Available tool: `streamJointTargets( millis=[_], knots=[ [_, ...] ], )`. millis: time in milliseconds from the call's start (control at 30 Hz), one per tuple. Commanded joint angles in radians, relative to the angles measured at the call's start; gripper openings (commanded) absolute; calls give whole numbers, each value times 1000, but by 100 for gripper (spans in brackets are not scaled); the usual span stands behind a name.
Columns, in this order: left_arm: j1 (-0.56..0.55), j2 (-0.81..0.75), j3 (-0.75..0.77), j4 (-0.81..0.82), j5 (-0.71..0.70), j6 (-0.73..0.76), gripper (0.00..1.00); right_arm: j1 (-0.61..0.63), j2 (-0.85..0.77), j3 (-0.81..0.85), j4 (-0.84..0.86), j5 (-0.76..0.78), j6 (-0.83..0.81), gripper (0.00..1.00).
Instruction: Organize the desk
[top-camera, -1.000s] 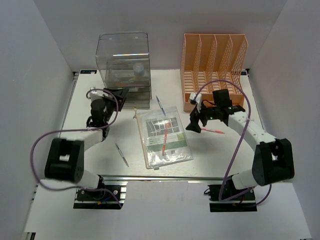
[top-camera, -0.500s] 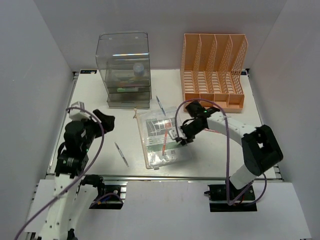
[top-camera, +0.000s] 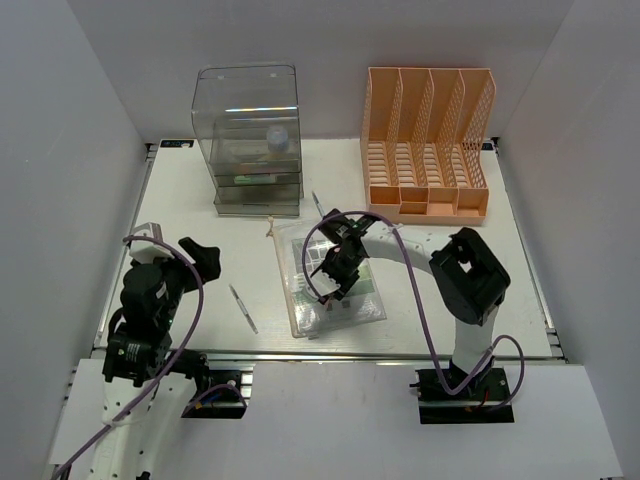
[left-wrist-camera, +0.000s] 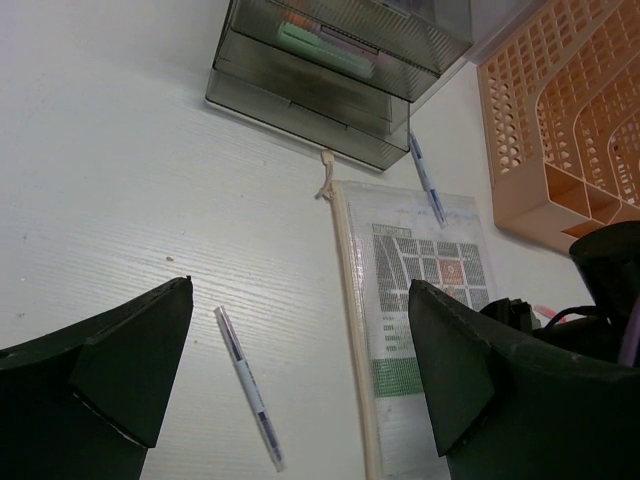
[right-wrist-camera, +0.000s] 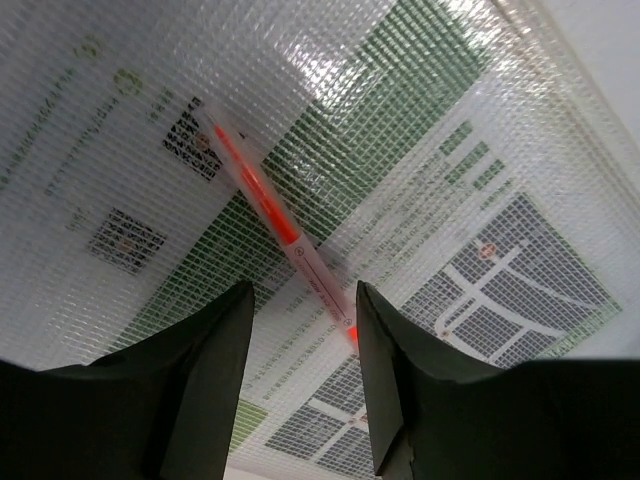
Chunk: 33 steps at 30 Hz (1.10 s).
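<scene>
Straddling the orange pen (right-wrist-camera: 270, 215) on the mesh pouch (top-camera: 350, 305), our right fingers (right-wrist-camera: 302, 320) stand half-closed, not yet pinching; we should close squarely across the barrel without snagging mesh. Our left fingers (left-wrist-camera: 300, 330) hang wide above the white worktop (top-camera: 190, 200), which spreads beneath everything. Bare room lies right of the pouch, before the orange rack (top-camera: 425, 140).

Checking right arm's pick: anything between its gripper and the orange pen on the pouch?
Nothing visible: the right gripper hangs directly over the orange pen on the mesh pouch, its open jaws either side of the pen's end.
</scene>
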Motion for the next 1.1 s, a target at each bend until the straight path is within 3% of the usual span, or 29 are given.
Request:
streamJointTargets(
  millis=[0,167,267,500,633,700,800,900,1067],
  knots=[
    [-3,-19,2,-10,-14,15,98,17,31,44,-47,88,-58,51],
    [-12,-27,5,-13,-20,13,98,26,69,56,-44,125,-81,45],
    [-12,-28,3,-13,-17,12,98,31,103,99,-101,116,-104,25],
    [-12,-36,12,-28,-37,4,98,44,169,147,-185,108,-91,10],
    [-12,-51,20,-40,-62,-8,98,29,124,165,-103,-13,104,0],
    [-12,-56,23,-44,-68,-11,98,26,85,167,53,-12,305,0],
    [-12,-58,25,-44,-71,-15,98,26,42,222,178,60,480,0],
    [-12,-59,25,-44,-73,-13,98,26,71,363,184,148,536,0],
    [-12,-99,2,-16,-56,-10,98,23,161,559,344,290,639,0]
  ],
)
